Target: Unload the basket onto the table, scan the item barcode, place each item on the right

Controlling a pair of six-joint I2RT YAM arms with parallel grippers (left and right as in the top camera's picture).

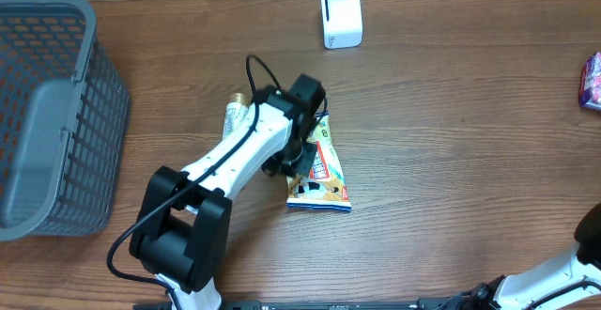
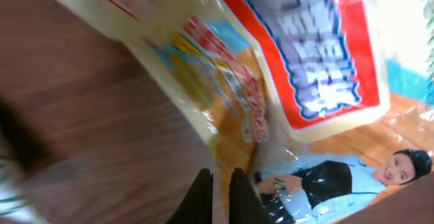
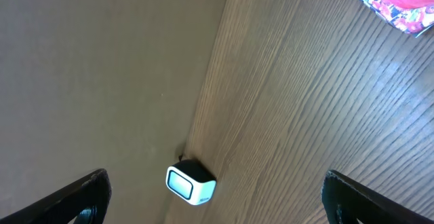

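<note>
A snack packet (image 1: 321, 174) with a red-and-white label and a printed figure lies on the wooden table near the middle. My left gripper (image 1: 299, 158) is at its left edge. In the left wrist view the snack packet (image 2: 305, 61) fills the right part of the frame, and the left gripper (image 2: 220, 180) is shut with a thin strip of the packet's edge between its fingers. No barcode shows. The white scanner (image 1: 341, 15) stands at the table's back edge. My right gripper (image 3: 215, 178) hangs wide open and empty, high up, away from the scanner (image 3: 192, 182).
A grey mesh basket (image 1: 56, 113) stands at the left. A pale tube with a gold cap (image 1: 237, 113) lies under the left arm. A pink-and-purple packet (image 1: 592, 82) sits at the right edge, also in the right wrist view as the pink packet (image 3: 400, 0).
</note>
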